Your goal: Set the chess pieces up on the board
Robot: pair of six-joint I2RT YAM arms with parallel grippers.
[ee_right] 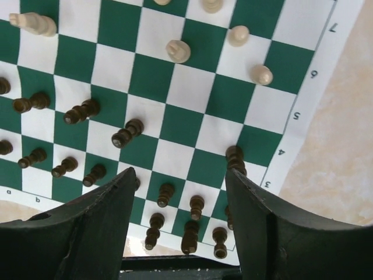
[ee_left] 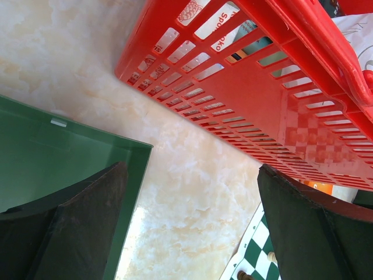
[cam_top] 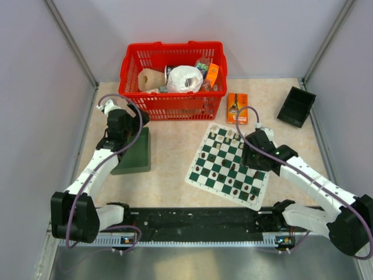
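Observation:
The green and white checked board (cam_top: 217, 156) lies right of centre, turned at an angle. Dark chess pieces (ee_right: 127, 133) stand in rows along its near side, and cream pieces (ee_right: 178, 51) stand toward the far side. My right gripper (ee_right: 179, 172) hovers open over the dark rows with nothing between its fingers. A dark pawn (ee_right: 235, 156) stands just at its right fingertip. In the top view the right gripper (cam_top: 247, 157) is above the board's right half. My left gripper (ee_left: 192, 169) hangs open over bare table, away from the board (ee_left: 256, 256).
A red basket (cam_top: 173, 73) full of odds and ends stands at the back, close to the left gripper (cam_top: 139, 115). A dark green tray (cam_top: 135, 153) lies on the left. An orange box (cam_top: 236, 108) sits behind the board, and a black tray (cam_top: 296, 106) at the back right.

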